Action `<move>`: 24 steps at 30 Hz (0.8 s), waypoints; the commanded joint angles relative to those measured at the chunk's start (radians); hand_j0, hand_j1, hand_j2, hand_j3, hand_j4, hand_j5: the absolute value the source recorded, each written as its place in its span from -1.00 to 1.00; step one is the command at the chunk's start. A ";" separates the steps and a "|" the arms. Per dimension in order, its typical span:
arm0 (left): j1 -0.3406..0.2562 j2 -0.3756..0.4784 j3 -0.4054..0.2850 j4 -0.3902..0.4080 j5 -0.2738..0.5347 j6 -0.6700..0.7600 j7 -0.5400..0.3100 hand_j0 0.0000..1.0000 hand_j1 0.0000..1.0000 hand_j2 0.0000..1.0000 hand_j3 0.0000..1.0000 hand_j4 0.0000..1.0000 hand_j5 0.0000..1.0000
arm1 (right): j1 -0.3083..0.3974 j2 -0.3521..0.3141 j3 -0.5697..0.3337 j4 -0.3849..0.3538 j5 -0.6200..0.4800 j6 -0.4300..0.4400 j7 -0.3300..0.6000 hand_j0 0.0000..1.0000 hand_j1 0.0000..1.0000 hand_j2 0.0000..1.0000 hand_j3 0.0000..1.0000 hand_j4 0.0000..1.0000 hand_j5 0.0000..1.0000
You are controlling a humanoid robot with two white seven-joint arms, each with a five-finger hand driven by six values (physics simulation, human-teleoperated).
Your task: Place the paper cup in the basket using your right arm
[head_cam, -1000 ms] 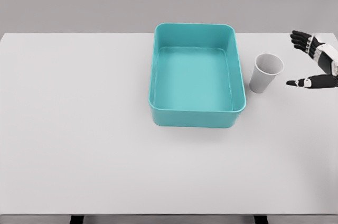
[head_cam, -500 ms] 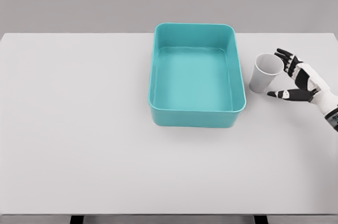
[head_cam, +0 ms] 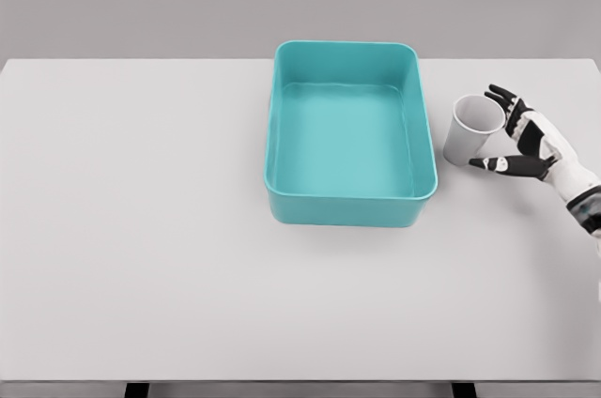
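Note:
A white paper cup (head_cam: 466,131) stands on the white table just right of the teal basket (head_cam: 282,140), tilted slightly with its mouth toward the right. My right hand (head_cam: 500,130) reaches in from the right edge and is open around the cup's right side: the fingers (head_cam: 508,103) lie behind the rim and the thumb (head_cam: 495,164) sits in front near the base. Whether they touch the cup is unclear. The basket is empty. My left arm does not show.
The table's (head_cam: 141,229) right edge lies close behind my right forearm (head_cam: 582,193).
My right hand came in from the far right and slightly down, and now brackets the cup. The cup leans no more than before.

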 commanded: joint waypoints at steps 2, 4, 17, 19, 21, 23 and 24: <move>0.000 0.000 0.000 0.000 -0.001 0.000 0.001 1.00 1.00 1.00 1.00 1.00 1.00 | 0.000 0.014 0.002 0.003 -0.007 0.001 0.000 1.00 1.00 1.00 1.00 1.00 1.00; 0.000 0.000 0.000 0.000 0.000 0.000 -0.001 1.00 1.00 1.00 1.00 1.00 1.00 | 0.000 0.020 0.000 0.003 -0.007 0.001 0.000 1.00 1.00 1.00 1.00 1.00 1.00; 0.000 0.000 0.000 0.000 -0.001 0.000 -0.001 1.00 1.00 1.00 1.00 1.00 1.00 | -0.021 0.034 0.009 0.014 -0.007 0.011 0.000 1.00 1.00 1.00 1.00 1.00 1.00; -0.002 0.000 0.000 0.000 -0.001 0.000 -0.001 1.00 1.00 1.00 1.00 1.00 1.00 | -0.025 0.046 0.011 0.016 -0.005 0.011 0.000 1.00 1.00 1.00 1.00 1.00 1.00; -0.002 0.000 0.000 0.000 0.000 0.000 0.001 1.00 1.00 1.00 1.00 1.00 1.00 | -0.032 0.048 0.012 0.016 -0.005 0.013 0.000 1.00 1.00 1.00 1.00 1.00 1.00; -0.002 0.000 0.000 0.000 0.000 0.000 -0.001 1.00 1.00 1.00 1.00 1.00 1.00 | -0.037 0.049 0.014 0.016 -0.005 0.014 0.000 1.00 1.00 1.00 1.00 1.00 1.00; 0.000 0.000 0.000 0.000 0.000 0.000 -0.001 1.00 1.00 1.00 1.00 1.00 1.00 | -0.037 0.054 0.014 0.016 0.000 0.017 0.000 1.00 1.00 1.00 1.00 1.00 1.00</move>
